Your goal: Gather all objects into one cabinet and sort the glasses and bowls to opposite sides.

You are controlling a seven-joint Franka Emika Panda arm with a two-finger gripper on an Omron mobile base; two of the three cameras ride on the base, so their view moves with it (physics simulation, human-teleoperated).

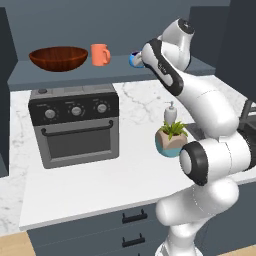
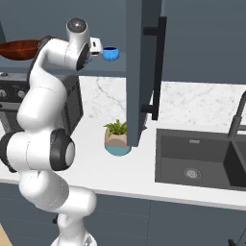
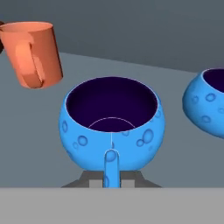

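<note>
From the left base view, the bowl [image 1: 58,58] and the mug [image 1: 100,54] stand on the shelf [image 1: 65,75] of the open cabinet, bowl at the left end and mug just beside it. A blue cup [image 1: 134,59] shows partly behind my arm, farther right on the same shelf.

From the right base view, my gripper [image 2: 100,50] holds one cup [image 2: 110,53] over the shelf.

In the hand view, my jaws are closed on the handle of this cup [image 3: 112,127]; a second cup [image 3: 206,103] is near it, the mug [image 3: 35,53] on the other side.

I count one bowl, one mug, two cups. I judge that only placing and releasing this cup is left.
</note>
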